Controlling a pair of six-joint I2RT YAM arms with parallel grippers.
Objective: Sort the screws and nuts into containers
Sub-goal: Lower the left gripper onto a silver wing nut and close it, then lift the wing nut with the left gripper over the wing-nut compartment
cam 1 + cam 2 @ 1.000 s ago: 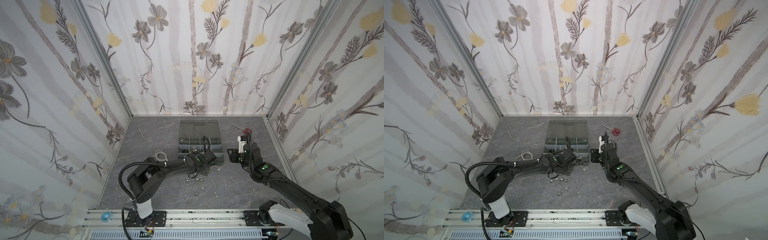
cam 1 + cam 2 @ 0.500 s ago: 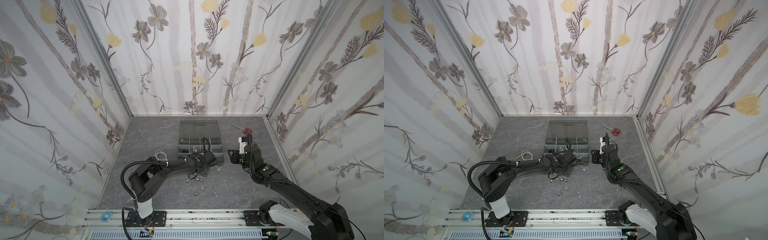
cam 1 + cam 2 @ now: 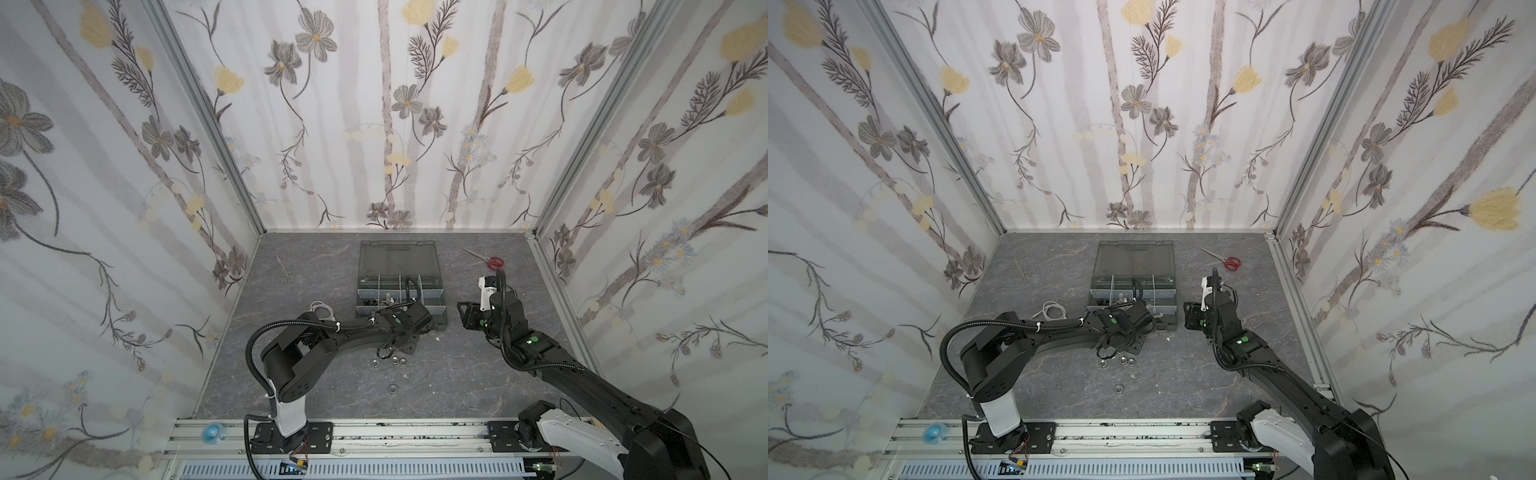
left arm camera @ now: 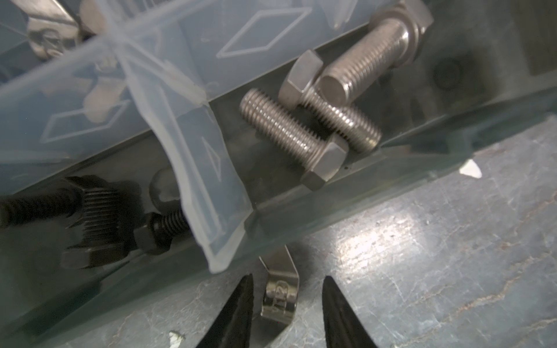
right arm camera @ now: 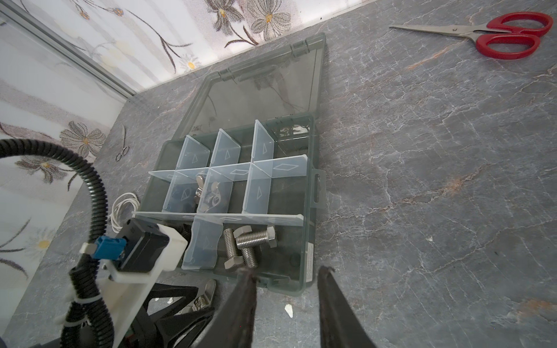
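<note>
The containers are compartments of a dark grey organizer case (image 5: 310, 192) with its lid open, seen in both top views (image 3: 399, 257) (image 3: 1133, 259). Silver screws (image 4: 301, 135) (image 5: 245, 247) lie in a front compartment and black screws (image 4: 90, 217) in the one beside it. Silver nuts (image 3: 390, 359) (image 3: 1119, 360) lie loose on the table, and winged ones (image 5: 208, 192) sit in a middle compartment. My left gripper (image 4: 287, 277) is open just in front of the case, its jaws on either side of a silver winged nut (image 4: 278, 298) on the table. My right gripper (image 5: 286, 269) hovers open and empty by the case's near right corner.
Red-handled scissors (image 3: 492, 261) (image 5: 509, 36) lie at the back right. Small steel scissors (image 3: 286, 270) lie at the back left. A white cable coil (image 3: 322, 308) is left of the case. One more nut (image 3: 391, 389) sits nearer the front rail. White flecks (image 5: 288, 310) dot the table.
My left gripper's jaws have drawn a little closer together around the winged nut. Both arms stay almost where they were.
</note>
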